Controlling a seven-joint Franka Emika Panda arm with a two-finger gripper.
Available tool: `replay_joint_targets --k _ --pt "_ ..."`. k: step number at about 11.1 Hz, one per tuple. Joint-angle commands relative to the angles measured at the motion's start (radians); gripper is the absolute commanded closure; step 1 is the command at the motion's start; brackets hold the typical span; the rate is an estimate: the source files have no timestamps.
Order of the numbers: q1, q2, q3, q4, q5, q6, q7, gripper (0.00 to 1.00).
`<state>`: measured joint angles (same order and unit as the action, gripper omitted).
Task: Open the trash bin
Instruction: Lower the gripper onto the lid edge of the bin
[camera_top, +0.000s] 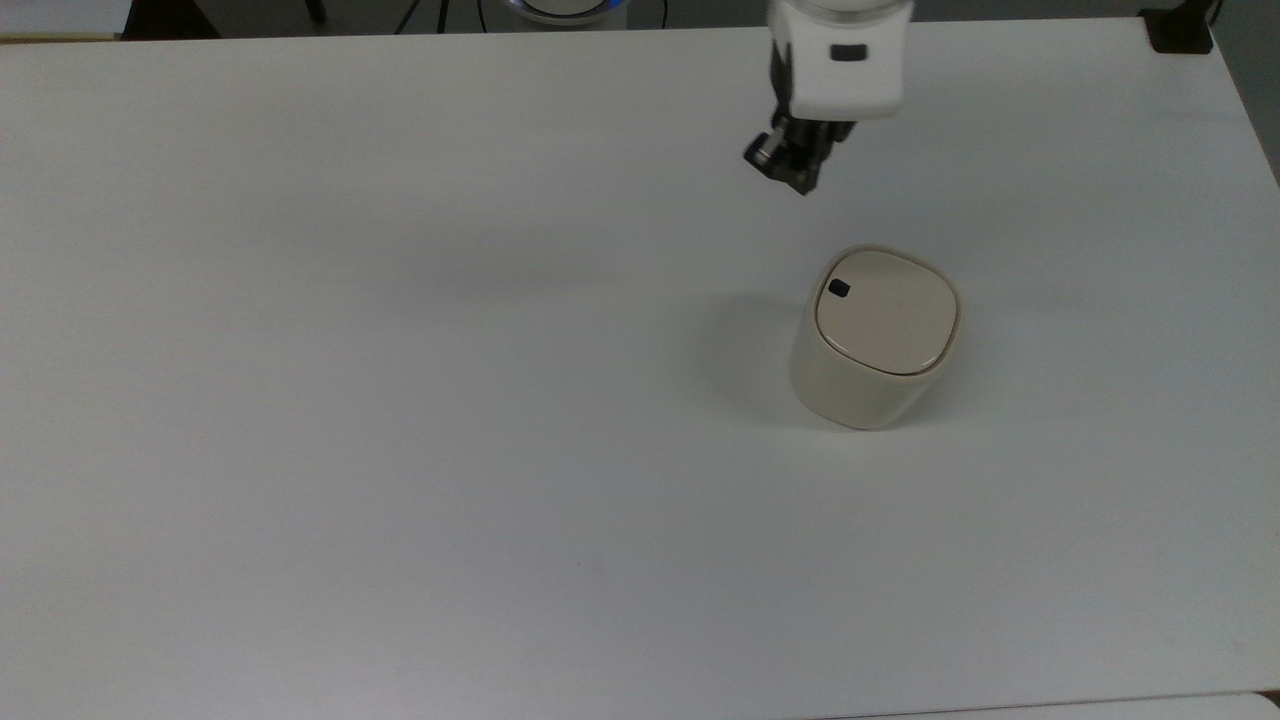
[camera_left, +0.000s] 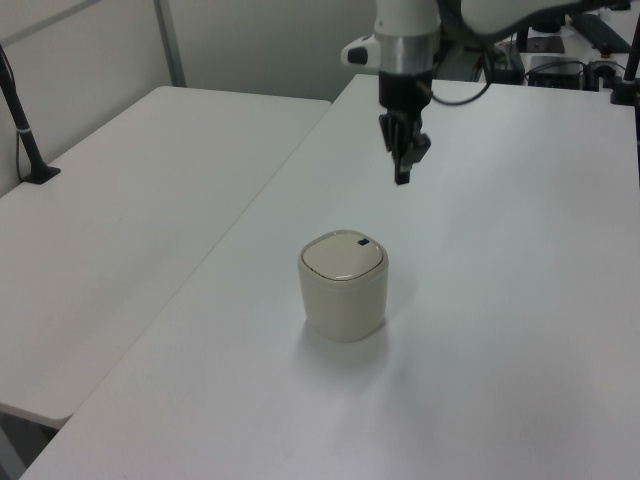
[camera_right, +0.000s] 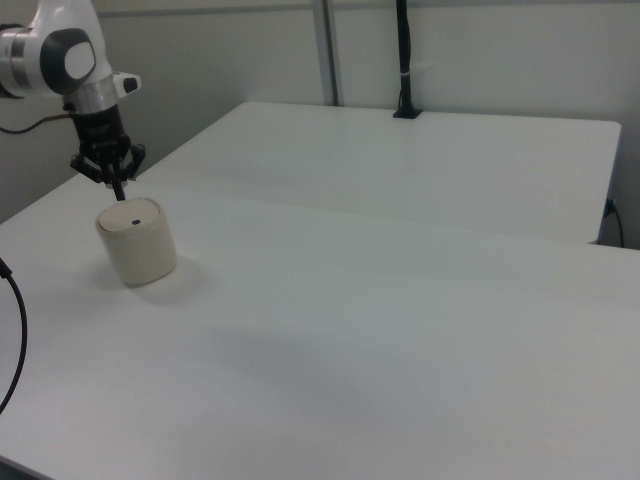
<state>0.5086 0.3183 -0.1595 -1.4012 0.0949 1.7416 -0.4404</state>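
The trash bin (camera_top: 872, 345) is a small cream-beige tub standing upright on the white table (camera_top: 400, 400). Its flat lid (camera_top: 890, 315) lies down, with a black button (camera_top: 839, 289) at the corner facing the arm. The bin also shows in the left view (camera_left: 343, 290) and in the right view (camera_right: 137, 245). My gripper (camera_top: 800, 183) hangs in the air above the table, up and to the top view's left of the button, apart from the bin. Its fingers point down, pressed together and shut on nothing (camera_left: 402, 176) (camera_right: 119, 193).
A second white table (camera_left: 120, 200) adjoins this one on the left view's left, with a black clamped pole (camera_left: 25, 130) on it. A black clamp (camera_top: 1180, 30) sits at the top view's far right corner. A black cable (camera_right: 15, 330) hangs at the right view's left edge.
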Motion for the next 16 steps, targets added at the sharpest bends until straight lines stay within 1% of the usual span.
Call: replay_joint_targets --k 1,3,7,8,11,16 --pt "0.045 0.044 -0.018 0.002 0.002 0.096 0.035 1.00" --pt "0.059 0.060 -0.018 0.004 0.000 0.145 0.077 1.00" --pt "0.079 0.113 -0.018 -0.002 -0.017 0.245 0.080 1.00" --pt "0.090 0.123 -0.018 -0.002 -0.023 0.249 0.081 1.00" --pt "0.088 0.174 -0.018 0.005 -0.024 0.288 0.100 1.00" --pt "0.091 0.180 -0.018 -0.001 -0.030 0.285 0.103 1.00"
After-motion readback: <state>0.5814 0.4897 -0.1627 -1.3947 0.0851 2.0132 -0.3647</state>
